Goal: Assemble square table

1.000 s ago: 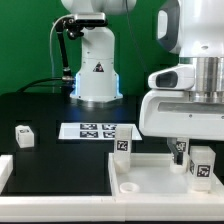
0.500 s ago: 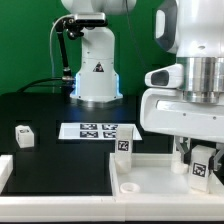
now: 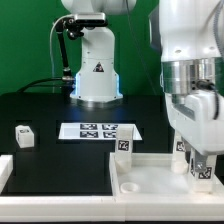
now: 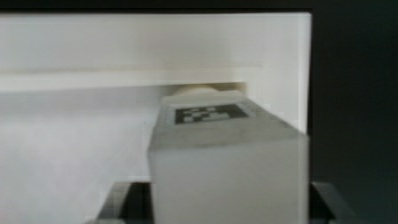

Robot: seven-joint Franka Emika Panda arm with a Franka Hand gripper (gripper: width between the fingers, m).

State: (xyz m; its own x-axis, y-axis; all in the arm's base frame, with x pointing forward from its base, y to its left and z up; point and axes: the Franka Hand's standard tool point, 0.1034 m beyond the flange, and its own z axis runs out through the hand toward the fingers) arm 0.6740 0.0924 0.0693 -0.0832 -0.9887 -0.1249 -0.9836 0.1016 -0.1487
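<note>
Wrist view: the hand (image 4: 217,205) pinches a white tagged leg block (image 4: 217,150) whose long axis runs straight out from the fingers toward the square table (image 3: 150,172), which rests on the black worktop (image 3: 45,110) directly beneath.

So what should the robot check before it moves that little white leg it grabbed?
1. Leg block sits between the gripper fingers: ok in the wrist view.
2. Leg held straight, not tipped: ok, it looks upright in both views.
3. Square table lies flat beside the marker board: ok.
4. Leg is lifted off the slab: not yet, its bottom end still rests there.
5. Second leg block is out of the way: no, it stands just beside the held leg.
6. Which corner recess is the target: cannot tell.
</note>
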